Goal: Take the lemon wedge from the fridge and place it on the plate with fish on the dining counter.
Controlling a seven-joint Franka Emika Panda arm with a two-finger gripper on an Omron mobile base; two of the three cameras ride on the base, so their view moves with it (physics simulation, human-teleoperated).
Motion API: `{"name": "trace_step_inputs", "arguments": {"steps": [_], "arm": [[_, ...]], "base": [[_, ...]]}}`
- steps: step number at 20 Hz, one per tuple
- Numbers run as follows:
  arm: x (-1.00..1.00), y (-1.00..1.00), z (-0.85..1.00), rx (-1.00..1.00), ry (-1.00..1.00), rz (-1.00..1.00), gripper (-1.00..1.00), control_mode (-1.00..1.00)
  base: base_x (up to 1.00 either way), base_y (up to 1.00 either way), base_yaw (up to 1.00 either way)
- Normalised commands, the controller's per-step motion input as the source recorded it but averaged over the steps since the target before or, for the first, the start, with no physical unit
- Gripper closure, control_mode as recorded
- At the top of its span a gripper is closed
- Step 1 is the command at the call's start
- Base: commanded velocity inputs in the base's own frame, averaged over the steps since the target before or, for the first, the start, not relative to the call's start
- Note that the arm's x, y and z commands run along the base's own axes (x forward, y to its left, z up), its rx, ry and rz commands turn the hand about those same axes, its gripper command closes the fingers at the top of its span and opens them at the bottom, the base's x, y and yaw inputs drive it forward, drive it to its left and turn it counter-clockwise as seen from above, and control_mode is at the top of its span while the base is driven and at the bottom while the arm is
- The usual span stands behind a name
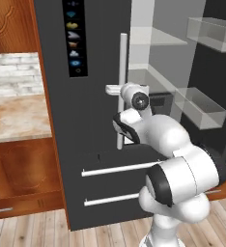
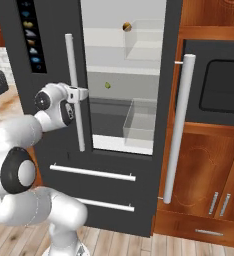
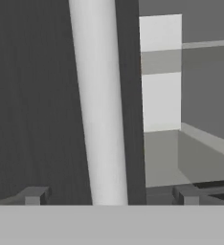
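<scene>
The dark-grey fridge (image 1: 93, 125) stands with its left door shut and its right door (image 2: 171, 125) swung open. Inside, a small yellow-green piece, apparently the lemon wedge (image 2: 108, 85), lies on a pale middle shelf. My gripper (image 3: 109, 196) is open, with one finger on each side of the left door's silver bar handle (image 3: 102, 110). From the base, the hand (image 1: 116, 89) sits at mid-height of that handle (image 2: 75, 90), left of the open compartment. Nothing is held. The plate, the fish and the dining counter are out of view.
A small round brownish item (image 2: 127, 26) sits on an upper shelf. Clear bins (image 1: 202, 106) hang on the open door, whose long handle (image 2: 179, 130) juts toward me. Two drawers (image 2: 94, 187) lie below. A marbled counter (image 1: 13, 116) is at the left, wood cabinets (image 2: 209, 170) at the right.
</scene>
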Motion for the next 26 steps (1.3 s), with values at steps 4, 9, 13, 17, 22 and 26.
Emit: {"name": "trace_step_inputs", "arguments": {"steps": [4,9,13,17,22,26], "arm": [[0.89,0.02,-0.11,0.00,0.00,0.00,-1.00,-1.00],[0.93,0.20,-0.11,0.00,0.00,0.00,-1.00,-1.00],[0.60,0.20,-0.06,0.00,0.00,-0.01,1.00,-1.00],[-0.13,0.01,0.00,0.00,-0.01,0.00,1.00,-1.00],[-0.74,0.38,0.07,0.00,0.01,0.00,1.00,-1.00],[-0.97,0.75,0.33,0.00,0.07,0.00,1.00,-1.00]], "base": [[0.00,0.00,0.00],[0.00,0.00,0.00],[0.00,0.00,0.00],[0.00,0.00,0.00],[0.00,0.00,0.00],[0.00,0.00,0.00]]}}
